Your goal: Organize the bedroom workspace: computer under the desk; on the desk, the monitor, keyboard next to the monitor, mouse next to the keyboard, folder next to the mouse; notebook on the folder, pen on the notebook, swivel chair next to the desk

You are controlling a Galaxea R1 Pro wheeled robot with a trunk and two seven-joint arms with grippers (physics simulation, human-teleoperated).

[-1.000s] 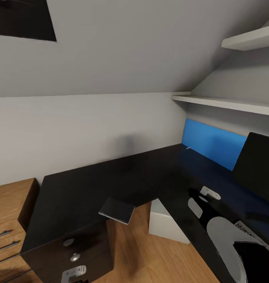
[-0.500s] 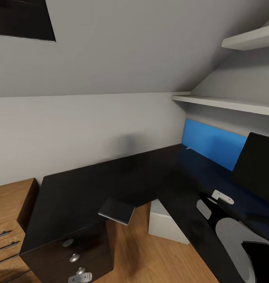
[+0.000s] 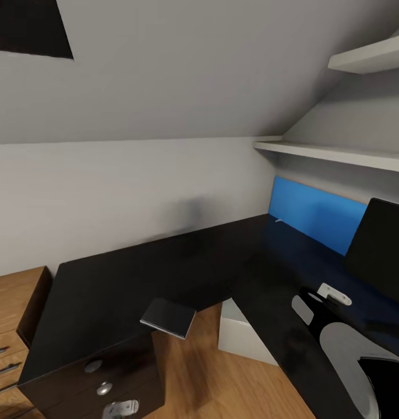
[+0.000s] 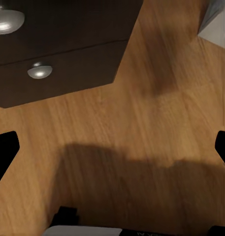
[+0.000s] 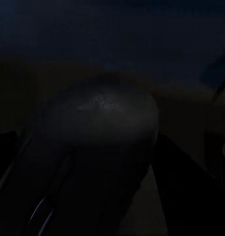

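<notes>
Slightly leftward, the whole head view has been shifted by camera motion. Left gripper (image 4: 112,152) is seen spread wide above the wooden floor (image 4: 142,128). Whether the right gripper (image 3: 333,294), at lower right, is spread or pressed together cannot be told. Overhanging the desk (image 3: 135,273) edge at lower centre, the notebook (image 3: 168,318) is seen.

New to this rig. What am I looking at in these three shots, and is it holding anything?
It's a simulated wheeled robot with two arms, each ending in a claw. The large picture comes from its head camera. It shows a black L-shaped desk with a grey notebook at its edge, the white computer beneath and the monitor at right. The other two pictures come from wrist cameras. The left claw is open over the wooden floor beside the drawer unit, holding nothing. The right wrist view is very dark. A rounded thing sits close to the lens, perhaps the mouse, but the grip is unclear.
</notes>
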